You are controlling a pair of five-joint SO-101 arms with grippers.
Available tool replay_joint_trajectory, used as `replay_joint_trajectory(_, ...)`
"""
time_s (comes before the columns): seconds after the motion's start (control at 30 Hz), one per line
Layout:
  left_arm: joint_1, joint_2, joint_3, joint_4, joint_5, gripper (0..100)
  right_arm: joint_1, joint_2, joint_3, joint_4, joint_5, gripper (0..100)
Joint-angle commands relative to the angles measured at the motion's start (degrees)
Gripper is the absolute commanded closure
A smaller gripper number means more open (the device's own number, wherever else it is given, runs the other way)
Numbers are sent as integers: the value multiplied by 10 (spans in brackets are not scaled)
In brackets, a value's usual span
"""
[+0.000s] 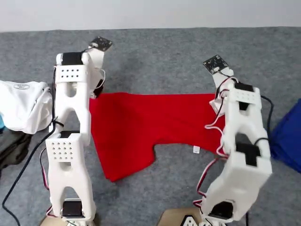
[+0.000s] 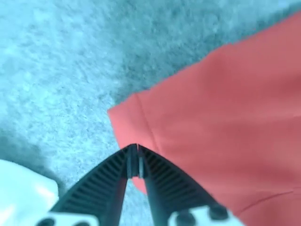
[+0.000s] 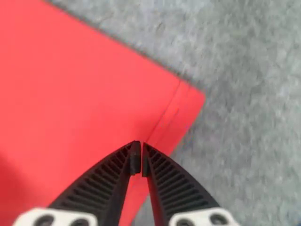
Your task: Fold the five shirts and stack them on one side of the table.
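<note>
Red shirt (image 1: 141, 127) lies flat mid-table, long axis 9 to 3 o'clock, underarm notch on its near edge at 6. Blue shirt (image 1: 288, 136) sits apart at 3 o'clock and white shirt (image 1: 21, 103) at 9; neither obstructs. Left gripper (image 2: 135, 157) is closed, apparently pinching the 10 o'clock corner. Right gripper (image 3: 138, 155) is closed likewise on the 2 o'clock corner. Judgement: both corners fold toward 6. Grey table (image 1: 160, 52) extends beyond.
</note>
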Motion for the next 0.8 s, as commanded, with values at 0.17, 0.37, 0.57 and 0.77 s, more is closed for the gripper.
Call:
replay_joint_trajectory(0.17,1,-13,-49,18,22,993,-6,127,-171,-7,-5,988)
replay_joint_trajectory(0.37,3,-13,-48,18,22,993,-5,204,-287,2,-4,988)
replay_joint_trajectory(0.57,17,-12,-47,17,22,993,-7,221,-382,87,-6,988)
replay_joint_trajectory(0.77,29,-9,-48,17,22,993,-15,223,-436,160,-6,988)
